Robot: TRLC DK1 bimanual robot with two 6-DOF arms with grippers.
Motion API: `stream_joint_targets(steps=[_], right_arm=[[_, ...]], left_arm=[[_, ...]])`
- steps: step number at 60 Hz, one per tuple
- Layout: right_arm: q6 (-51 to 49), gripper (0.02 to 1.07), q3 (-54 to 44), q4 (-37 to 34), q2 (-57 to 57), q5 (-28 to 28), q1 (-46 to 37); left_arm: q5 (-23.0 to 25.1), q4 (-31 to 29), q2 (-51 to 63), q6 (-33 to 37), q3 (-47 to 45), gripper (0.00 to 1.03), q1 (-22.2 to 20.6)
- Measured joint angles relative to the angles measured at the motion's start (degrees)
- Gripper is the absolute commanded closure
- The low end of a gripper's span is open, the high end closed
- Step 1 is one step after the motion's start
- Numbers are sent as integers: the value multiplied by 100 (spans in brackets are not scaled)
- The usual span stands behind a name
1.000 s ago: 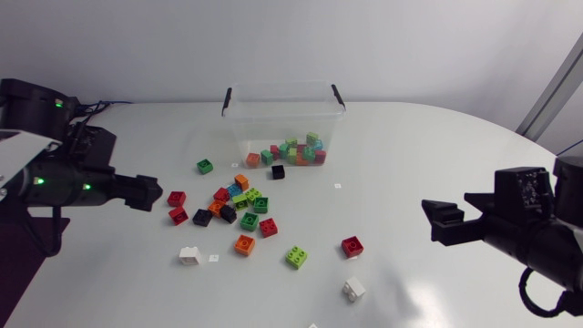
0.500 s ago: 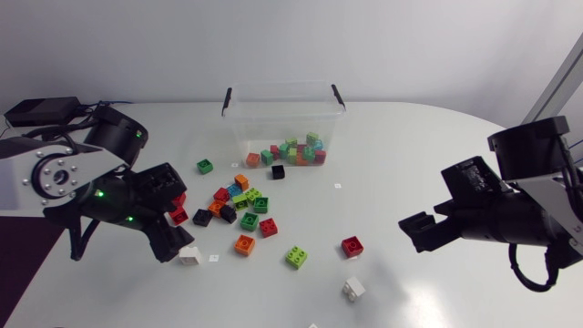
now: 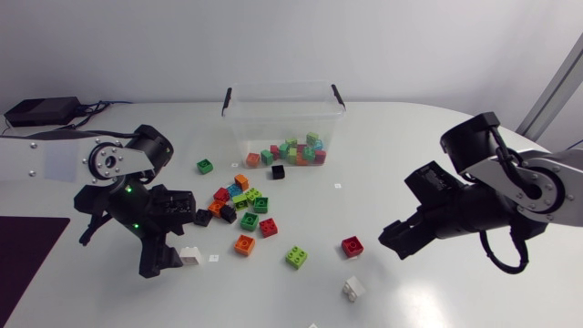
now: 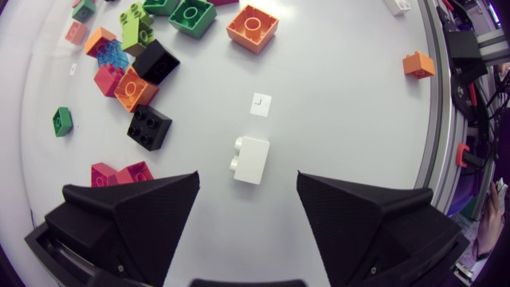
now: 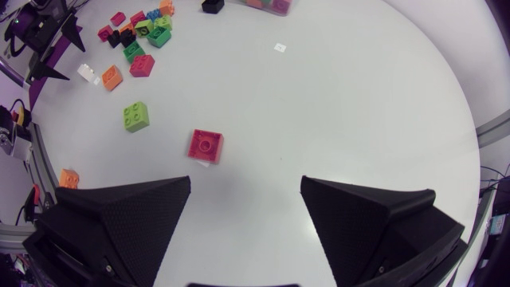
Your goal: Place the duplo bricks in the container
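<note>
Loose bricks (image 3: 239, 199) on the table, nothing gripped.
From above: left gripper (image 3: 171, 262) beside a white brick (image 3: 190, 256), right gripper (image 3: 393, 240) near a red brick (image 3: 352, 246), both well apart from the clear container (image 3: 239, 132). Left wrist view adds: fingers (image 4: 135, 209) wide, empty, white brick just ahead, likely lined up to grab. Right wrist view: equally wide, empty, red brick ahead.
</note>
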Motion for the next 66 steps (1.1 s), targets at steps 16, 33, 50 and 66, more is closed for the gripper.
stream_joint_targets(steps=[16,33,50,66], right_arm=[[348,10,361,-42,509,170,459],[669,13,599,-20,1137,417,922],[708,16,673,208,1808,658,1165],[787,22,837,295,2203,793,1362]], left_arm=[[11,-15,393,142,90,45,-116],[444,-44,619,184,105,72,-166],[713,-98,831,271,131,78,-166],[774,-269,730,291,131,79,-153]])
